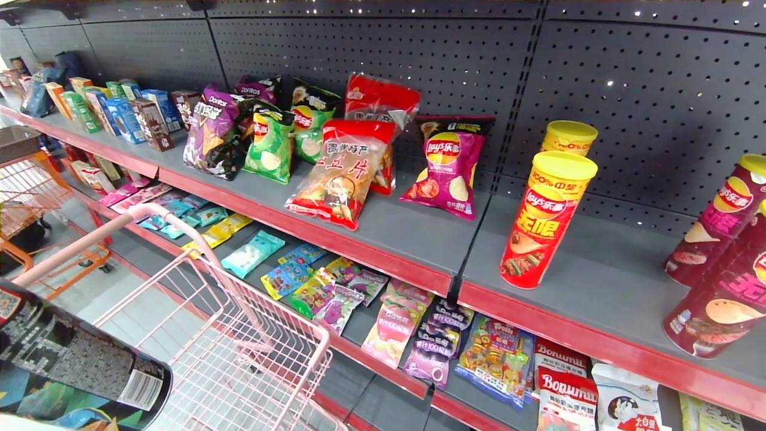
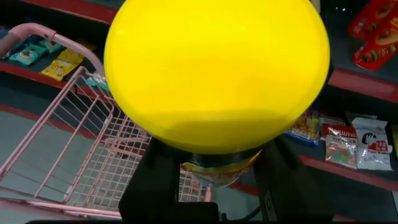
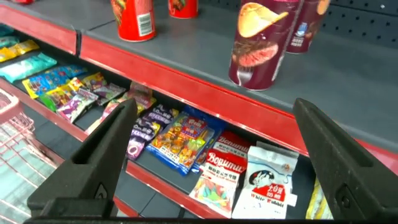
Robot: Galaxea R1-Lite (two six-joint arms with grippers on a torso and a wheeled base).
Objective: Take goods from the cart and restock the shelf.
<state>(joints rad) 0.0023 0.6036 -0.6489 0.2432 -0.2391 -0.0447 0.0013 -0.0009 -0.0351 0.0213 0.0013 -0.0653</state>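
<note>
We see the left tool (image 2: 214, 177) closed around one can (image 2: 217, 68), gripping its body just under the yellow lid. The pink cart (image 1: 323, 353) lies below and beyond this tool, and the top shelf (image 1: 407, 224) is well ahead of it, so the can has yet to be stocked. The right tool (image 3: 214, 107) is spread wide and empty, pointing at the shelf's red front edge. We judge the main risk to be slippage: the can is smooth and round, held near one end and lying tilted, so it could turn or slide out as it is swung upright. Set down off-plumb, it could topple and roll off the edge. The standing cans are tall and narrow, so a brush from the carried can or from the open right tool could knock them over. By our count there is one can in hand. Ahead of the tools are two red cans (image 1: 547, 221) and at least two maroon cans (image 1: 712, 227), with a possible third cut off at the edge. Beyond the left tool there are seven bags (image 1: 449, 161), as far as we can separate them.
</note>
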